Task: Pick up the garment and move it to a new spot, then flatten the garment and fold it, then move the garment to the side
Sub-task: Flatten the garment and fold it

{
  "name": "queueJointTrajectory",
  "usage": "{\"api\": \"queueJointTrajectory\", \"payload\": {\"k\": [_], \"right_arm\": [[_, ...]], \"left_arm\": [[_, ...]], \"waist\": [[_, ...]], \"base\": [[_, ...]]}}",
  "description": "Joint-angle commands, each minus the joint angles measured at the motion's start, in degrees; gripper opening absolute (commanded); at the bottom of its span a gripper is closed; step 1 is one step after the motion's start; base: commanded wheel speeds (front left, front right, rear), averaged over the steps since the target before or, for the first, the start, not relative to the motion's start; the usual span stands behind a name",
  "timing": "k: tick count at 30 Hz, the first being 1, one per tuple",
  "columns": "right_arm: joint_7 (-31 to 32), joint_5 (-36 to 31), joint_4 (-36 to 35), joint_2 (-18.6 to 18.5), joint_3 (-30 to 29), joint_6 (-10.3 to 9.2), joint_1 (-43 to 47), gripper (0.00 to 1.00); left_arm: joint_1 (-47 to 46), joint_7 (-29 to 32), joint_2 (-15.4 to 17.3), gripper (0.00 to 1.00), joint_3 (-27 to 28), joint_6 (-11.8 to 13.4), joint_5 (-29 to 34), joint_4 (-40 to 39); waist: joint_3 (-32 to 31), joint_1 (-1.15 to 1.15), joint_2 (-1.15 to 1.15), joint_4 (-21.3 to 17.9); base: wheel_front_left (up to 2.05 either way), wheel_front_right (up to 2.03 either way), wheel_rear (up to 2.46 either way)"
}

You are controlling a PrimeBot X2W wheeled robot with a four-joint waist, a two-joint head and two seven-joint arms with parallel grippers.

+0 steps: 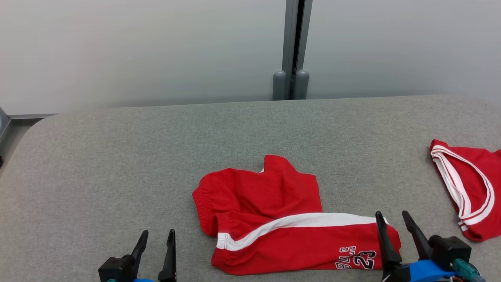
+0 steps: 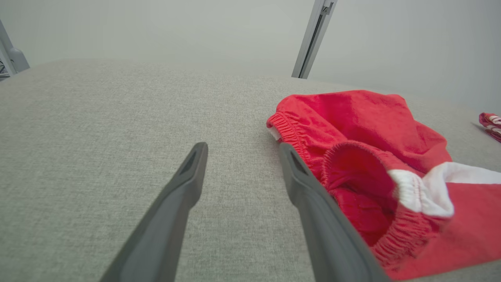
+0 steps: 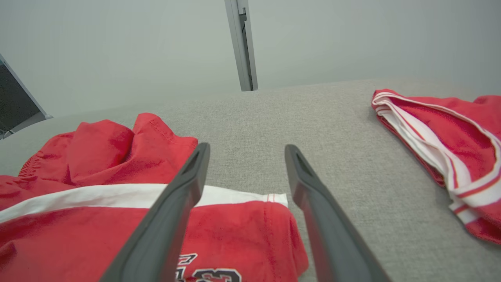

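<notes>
Red shorts [image 1: 274, 219] lie rumpled near me, my left claw [image 1: 158, 233] and right claw [image 1: 391, 213] both spread and empty, so flattening, folding and moving aside seem undone.

The right gripper [image 3: 247, 148] has its fingers spread apart, gripping nothing. One finger crosses the white stripe of the red shorts [image 3: 78, 231]; the other stands just beyond their hem, over the grey padded surface [image 3: 313, 117]. A white-trimmed red top [image 3: 450, 149] lies well apart from the shorts.

Soft matt cloth shorts [image 1: 274, 219], coarse woven tabletop [image 1: 117, 156].
</notes>
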Motion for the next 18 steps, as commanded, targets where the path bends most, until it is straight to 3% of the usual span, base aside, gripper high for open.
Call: {"api": "queueJointTrajectory", "payload": {"k": [1,10,18], "right_arm": [[-0.2,0.6,0.9,-0.2,0.0,0.00,-0.6,1.00],[-0.2,1.6,3.2,-0.2,1.0,0.00,-1.5,1.00],[-0.2,1.8,3.4,-0.2,1.4,0.00,-1.4,1.00]], "left_arm": [[0.3,-0.1,-0.2,1.00,0.2,0.1,0.5,0.0],[0.4,-0.1,-1.0,1.00,-1.6,0.1,-0.2,-0.7],[-1.5,-0.1,1.4,1.00,-16.0,0.1,-13.6,-4.2]], "waist": [[-0.1,0.01,0.00,0.1],[-0.1,0.01,0.00,0.0],[0.8,0.01,0.00,-0.3]], "base": [[0.00,0.00,0.00],[0.00,0.00,0.00],[0.00,0.00,0.00]]}}
